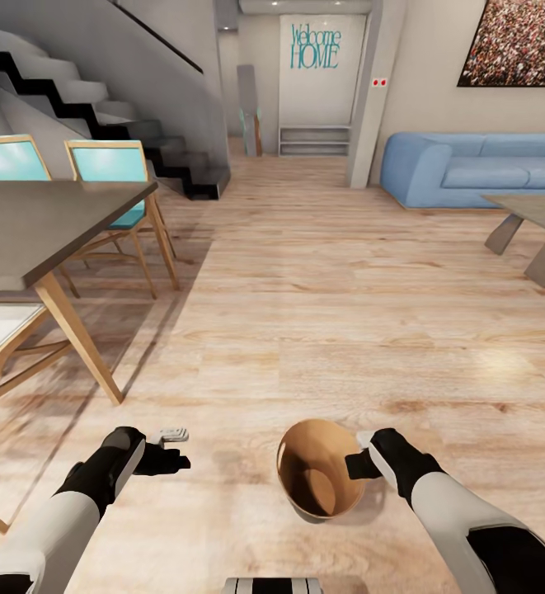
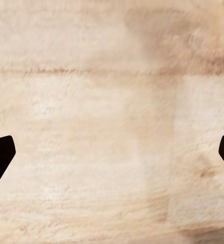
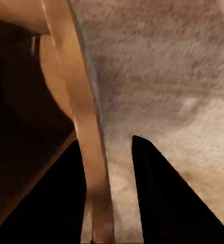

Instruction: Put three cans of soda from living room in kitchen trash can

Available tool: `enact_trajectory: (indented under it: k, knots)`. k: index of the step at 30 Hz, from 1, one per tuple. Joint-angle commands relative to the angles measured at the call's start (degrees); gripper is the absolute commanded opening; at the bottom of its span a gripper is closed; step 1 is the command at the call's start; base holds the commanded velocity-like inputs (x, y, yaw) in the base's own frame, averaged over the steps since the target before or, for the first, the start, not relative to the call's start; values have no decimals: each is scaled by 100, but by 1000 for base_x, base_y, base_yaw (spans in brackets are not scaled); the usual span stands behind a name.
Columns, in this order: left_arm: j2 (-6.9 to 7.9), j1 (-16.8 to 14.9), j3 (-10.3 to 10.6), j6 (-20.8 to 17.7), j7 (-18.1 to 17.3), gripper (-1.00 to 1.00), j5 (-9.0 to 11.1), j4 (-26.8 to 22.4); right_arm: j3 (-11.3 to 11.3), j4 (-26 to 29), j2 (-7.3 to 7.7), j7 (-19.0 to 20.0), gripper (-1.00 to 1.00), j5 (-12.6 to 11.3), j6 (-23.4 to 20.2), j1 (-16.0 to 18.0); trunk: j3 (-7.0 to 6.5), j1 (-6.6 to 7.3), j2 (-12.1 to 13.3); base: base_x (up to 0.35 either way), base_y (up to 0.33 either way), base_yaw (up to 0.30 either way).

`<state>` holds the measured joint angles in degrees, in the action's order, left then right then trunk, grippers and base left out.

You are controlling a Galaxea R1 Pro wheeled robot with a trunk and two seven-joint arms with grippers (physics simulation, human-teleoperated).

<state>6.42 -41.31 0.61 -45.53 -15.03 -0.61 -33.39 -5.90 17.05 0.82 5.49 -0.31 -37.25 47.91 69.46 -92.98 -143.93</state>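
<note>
We carry the tash can [image 1: 320, 483] in our right gripper [image 1: 356, 464], whose fingers pinch its rim: in the right wrist view one dark finger sits inside the bin and the other outside, with the thin rim [image 3: 91, 152] between them. The bin is a round tapered shell, glossy copper-brown inside, tipped so that its open mouth faces up toward the head camera. We see nothing inside it.

Our left gripper [image 1: 171, 450] hangs over the floor with its fingers spread wide and nothing between them; in the left wrist view the dark fingertips [image 2: 0, 155] sit at the far edges over bare planks.

The floor [image 1: 321, 313] is pale, lightly grained wood, and it lies open ahead of us toward the far doorway. On our left a dining tabletop [image 1: 41, 219], matte grey on slanted wooden legs, juts its corner toward that path, with teal-backed wooden chairs [image 1: 111, 165] behind it. On our right stand a blue sofa [image 1: 478, 169] with rounded arms and a low grey table [image 1: 536, 219]. A dark staircase [image 1: 99, 107] rises at the far left.
</note>
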Motion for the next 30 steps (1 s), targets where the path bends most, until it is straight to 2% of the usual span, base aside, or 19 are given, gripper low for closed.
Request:
enact_trajectory:
  k: [1,28,30]
  knots:
    - [0,0,0,0,0,100,-1,0,-1,0,1,-6,-100,56,2,-4,-22,1,2,0,0,0]
    - [0,0,0,0,0,100,-1,0,10,14,16,-4,-100,40,13,-53,-621,71,38,0,0,0]
    - [-1,0,0,0,4,100,-1,0,23,70,52,23,-100,24,11,-53,-665,76,41,0,0,0]
